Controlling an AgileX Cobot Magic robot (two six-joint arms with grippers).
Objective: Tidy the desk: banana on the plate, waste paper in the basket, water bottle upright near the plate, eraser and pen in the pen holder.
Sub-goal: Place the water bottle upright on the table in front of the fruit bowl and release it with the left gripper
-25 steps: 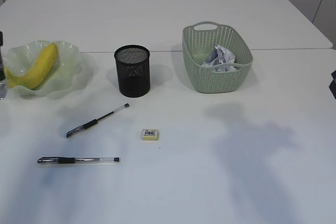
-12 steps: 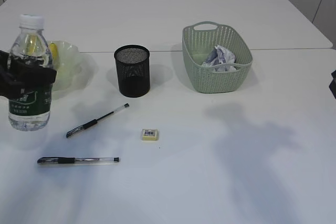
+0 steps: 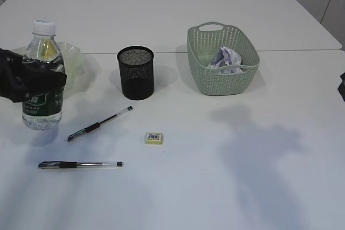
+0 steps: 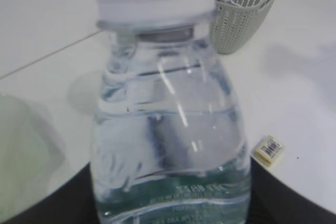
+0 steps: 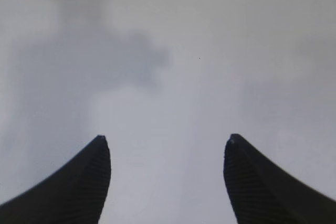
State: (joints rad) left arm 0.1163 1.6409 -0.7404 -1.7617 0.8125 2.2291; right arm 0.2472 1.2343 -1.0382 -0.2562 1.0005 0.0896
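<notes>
Left hand [image 3: 33, 82] grips upright water bottle [image 3: 43, 76], green label unreadable

A white tabletop [image 3: 259, 176] carries a black mesh pen holder [image 3: 136, 72], a pale green woven basket [image 3: 222, 59] and a translucent green plate [image 3: 73, 63] along its far half. Nearer lie two pens [image 3: 99, 124] [image 3: 80, 164], well apart, and a small yellow eraser [image 3: 154, 138] just right of them.
</notes>
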